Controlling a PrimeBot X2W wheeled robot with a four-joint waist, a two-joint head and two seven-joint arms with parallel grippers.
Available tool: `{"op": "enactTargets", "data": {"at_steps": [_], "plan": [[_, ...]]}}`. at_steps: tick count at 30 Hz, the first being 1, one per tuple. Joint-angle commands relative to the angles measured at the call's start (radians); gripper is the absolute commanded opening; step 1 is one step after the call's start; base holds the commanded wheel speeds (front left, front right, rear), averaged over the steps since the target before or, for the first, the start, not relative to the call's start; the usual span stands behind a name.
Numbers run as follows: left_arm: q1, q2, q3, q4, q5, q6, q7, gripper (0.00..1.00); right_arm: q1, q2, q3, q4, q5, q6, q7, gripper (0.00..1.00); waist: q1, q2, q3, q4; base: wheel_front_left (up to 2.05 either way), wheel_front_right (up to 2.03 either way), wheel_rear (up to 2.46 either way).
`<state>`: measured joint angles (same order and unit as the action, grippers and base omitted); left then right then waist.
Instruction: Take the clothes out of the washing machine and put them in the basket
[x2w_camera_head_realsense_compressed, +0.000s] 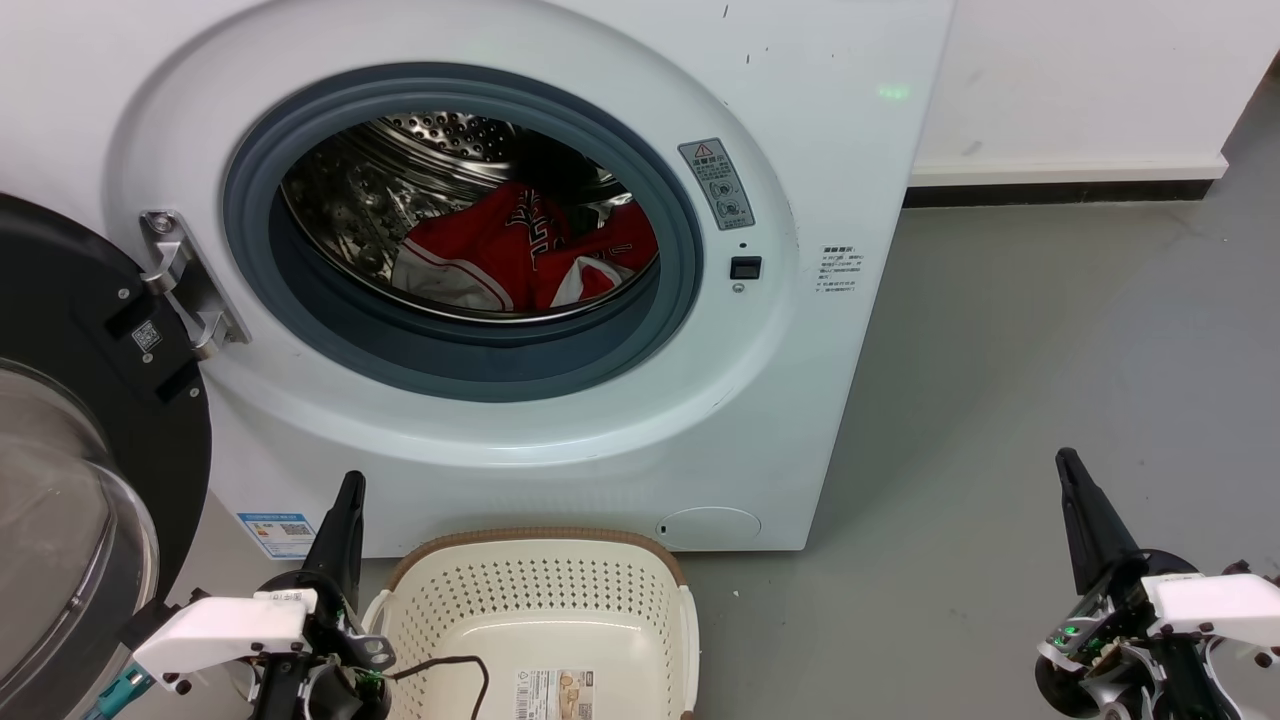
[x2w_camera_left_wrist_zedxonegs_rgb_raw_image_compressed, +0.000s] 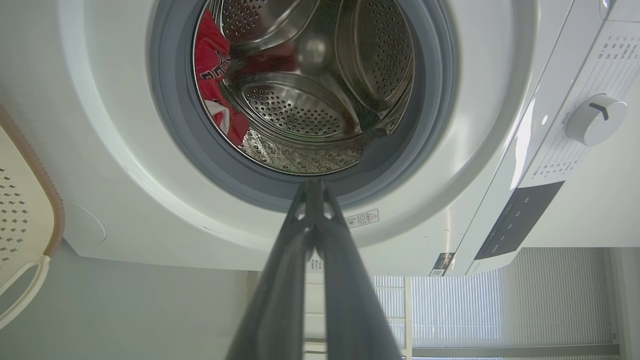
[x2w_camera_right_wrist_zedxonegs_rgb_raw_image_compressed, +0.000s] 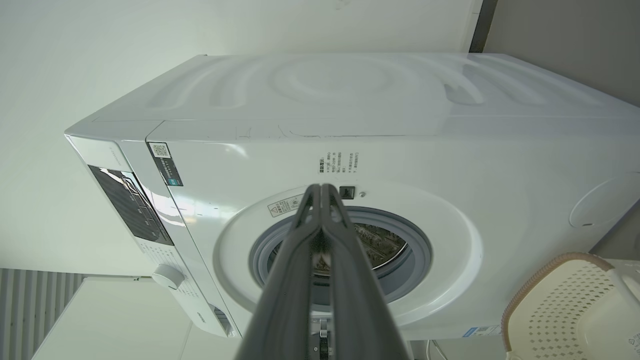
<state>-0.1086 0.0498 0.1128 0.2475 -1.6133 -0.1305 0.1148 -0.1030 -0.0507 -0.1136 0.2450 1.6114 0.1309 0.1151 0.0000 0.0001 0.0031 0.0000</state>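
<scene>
the washing machine (x2w_camera_head_realsense_compressed: 600, 440) ahead of the left tool (x2w_camera_head_realsense_compressed: 350, 485) is white, with a grey-blue porthole rim (x2w_camera_head_realsense_compressed: 460, 365) and a shiny steel drum (x2w_camera_head_realsense_compressed: 440, 135) dotted with round holes. the clothes (x2w_camera_head_realsense_compressed: 480, 250) inside are bright red with white panels and dark lettering. the basket (x2w_camera_head_realsense_compressed: 540, 590) just beside the left tool is cream, patterned with rows of small holes, its rim brown. the floor (x2w_camera_head_realsense_compressed: 1000, 350) around the right tool (x2w_camera_head_realsense_compressed: 1068, 462), dark-fingered like the left, is plain grey.
</scene>
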Motion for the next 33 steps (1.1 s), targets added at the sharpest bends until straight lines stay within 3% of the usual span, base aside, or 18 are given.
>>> {"op": "enactTargets", "data": {"at_steps": [1, 25, 26, 33], "plan": [[-0.003, 0.001, 0.002, -0.002, 0.001, -0.001, 0.002, 0.00, -0.012, 0.001, 0.000, 0.001, 0.003, 0.000, 0.001, 0.00, 0.0000, -0.0001, 0.000, 0.000, 0.00, 0.00, 0.00], [-0.003, 0.001, 0.001, -0.002, 0.001, -0.001, 0.002, 0.00, -0.012, 0.001, 0.000, 0.001, 0.003, 0.000, 0.001, 0.00, 0.0000, -0.0001, 0.000, 0.000, 0.00, 0.00, 0.00], [0.001, 0.000, 0.000, 0.003, 0.000, 0.000, 0.000, 1.00, 0.002, 0.000, 0.000, 0.002, 0.000, 0.000, 0.000, 1.00, 0.0000, -0.0001, 0.000, 0.000, 0.00, 0.00, 0.00], [0.034, -0.003, -0.007, 0.014, 0.003, 0.000, -0.022, 1.00, 0.033, 0.002, 0.014, 0.013, -0.010, 0.000, -0.020, 1.00, 0.0000, -0.0001, 0.001, 0.000, 0.00, 0.00, 0.00]]}}
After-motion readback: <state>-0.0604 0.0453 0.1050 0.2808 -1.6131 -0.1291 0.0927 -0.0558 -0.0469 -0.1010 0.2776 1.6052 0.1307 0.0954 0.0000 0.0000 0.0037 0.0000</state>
